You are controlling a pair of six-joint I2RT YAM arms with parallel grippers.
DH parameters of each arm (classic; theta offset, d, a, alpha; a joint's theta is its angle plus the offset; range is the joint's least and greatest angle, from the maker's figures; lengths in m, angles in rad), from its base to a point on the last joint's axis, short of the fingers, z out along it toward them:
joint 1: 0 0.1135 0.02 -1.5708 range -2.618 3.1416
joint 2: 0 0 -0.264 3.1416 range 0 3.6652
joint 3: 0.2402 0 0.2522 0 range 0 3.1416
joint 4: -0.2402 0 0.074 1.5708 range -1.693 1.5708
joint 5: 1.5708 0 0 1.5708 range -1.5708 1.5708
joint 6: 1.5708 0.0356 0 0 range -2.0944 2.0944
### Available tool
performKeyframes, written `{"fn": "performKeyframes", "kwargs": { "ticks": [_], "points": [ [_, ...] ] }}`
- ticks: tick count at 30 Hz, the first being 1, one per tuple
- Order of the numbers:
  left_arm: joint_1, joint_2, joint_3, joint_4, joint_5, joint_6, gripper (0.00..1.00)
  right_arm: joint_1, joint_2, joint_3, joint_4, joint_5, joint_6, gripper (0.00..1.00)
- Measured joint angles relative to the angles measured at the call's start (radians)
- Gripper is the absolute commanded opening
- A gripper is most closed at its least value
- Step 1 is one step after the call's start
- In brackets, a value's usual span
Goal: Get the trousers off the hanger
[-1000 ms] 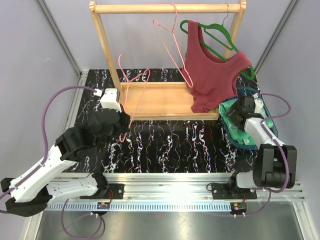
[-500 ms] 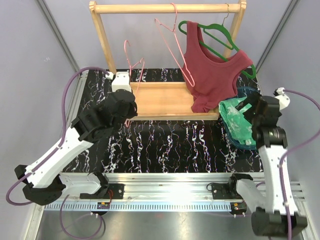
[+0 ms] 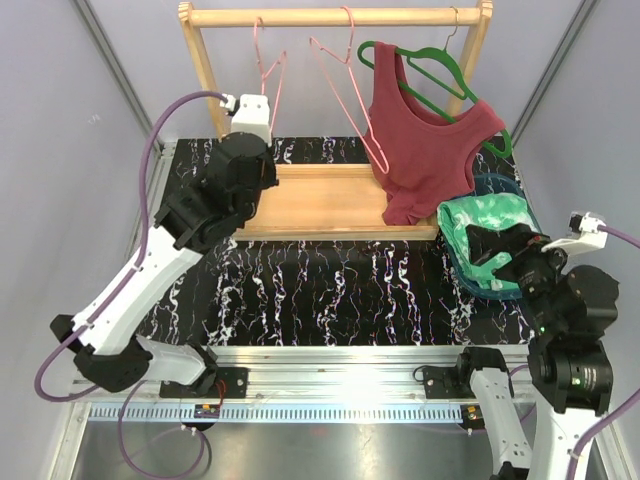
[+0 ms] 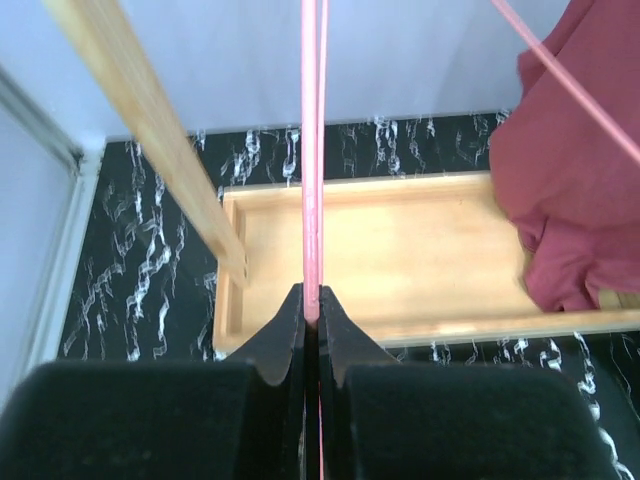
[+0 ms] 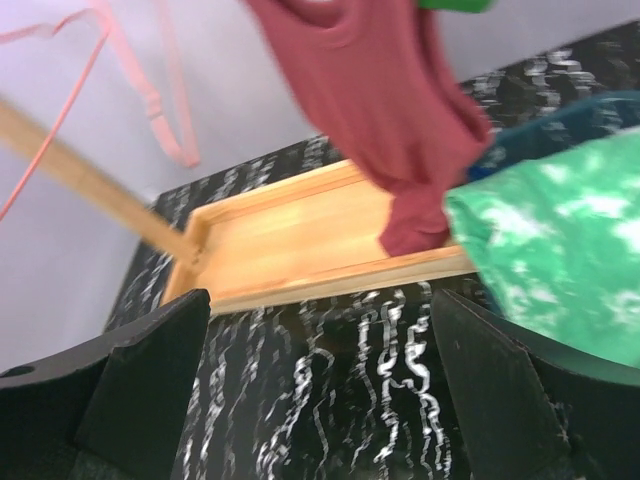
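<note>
presently the left gripper (image 4: pixel 312 300) is pinched fully closed on the thin wire of a pink hanger (image 4: pixel 313 150), raised high so that the hook sits at the rack's top rail (image 3: pixel 330 16); whether the hook is properly seated over the rail cannot be told. the chief risk, in the inspector's judgement, is a release before the hook bears on the rail, which would drop the hanger onto the wooden tray (image 3: pixel 320 200) below; a sideways pull on the wire could also rock the rack. the right gripper (image 5: pixel 320 385) stands wide open with nothing between its fingers. a second risk sits here: an open finger could snag loose cloth and drag it off the right edge of the table (image 3: pixel 330 290). the green tie-dye trousers (image 3: pixel 490 215) lie at that right edge, in a blue basket (image 5: pixel 560 125), off any hanger, just beside the right gripper and forward-right of it; contact cannot be confirmed. the dark red tank top (image 3: pixel 425 150) hangs close above them. the trousers are well apart from the left gripper.
</note>
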Motion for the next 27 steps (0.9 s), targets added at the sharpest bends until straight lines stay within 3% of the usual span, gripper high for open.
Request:
{"fn": "performKeyframes", "kwargs": {
  "ticks": [11, 20, 25, 26, 27],
  "points": [
    [0.118, 0.302, 0.301, 0.084, 0.058, 0.099, 0.0, 0.0, -0.052, 0.042, -0.056, -0.317, -0.019, 0.99],
    [0.105, 0.318, 0.183, 0.112, 0.161, 0.046, 0.0, 0.0, -0.064, 0.068, -0.079, -0.396, -0.019, 1.0],
    [0.068, 0.323, 0.194, 0.119, 0.175, 0.028, 0.0, 0.0, -0.064, 0.068, -0.079, -0.414, -0.015, 0.99],
    [0.061, 0.328, 0.203, 0.117, 0.179, 0.024, 0.01, 0.0, -0.064, 0.068, -0.079, -0.414, -0.014, 0.99],
    [0.055, 0.335, 0.213, 0.113, 0.181, 0.019, 0.14, 0.0, -0.064, 0.068, -0.08, -0.415, -0.012, 1.0]
  ]
}}
